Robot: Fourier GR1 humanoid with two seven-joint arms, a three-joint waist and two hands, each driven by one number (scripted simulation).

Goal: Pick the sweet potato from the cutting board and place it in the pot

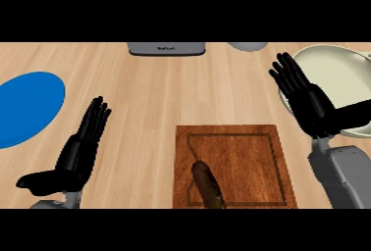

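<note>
Both hands open, sweet potato on the cutting board.

Nearest, the sweet potato (pixel 208 186) lies on the wooden cutting board (pixel 250 147), toward its lower left part, touched by neither hand. The left hand (pixel 78 152) shows left of the board, fingers straight and holding nothing. Farther off, the right hand (pixel 304 98) is flat-fingered and empty over the cream pot's (pixel 333 61) left rim. A blue plate (pixel 25 108) sits far left; a grey appliance (pixel 167 48) stands at the back.
</note>
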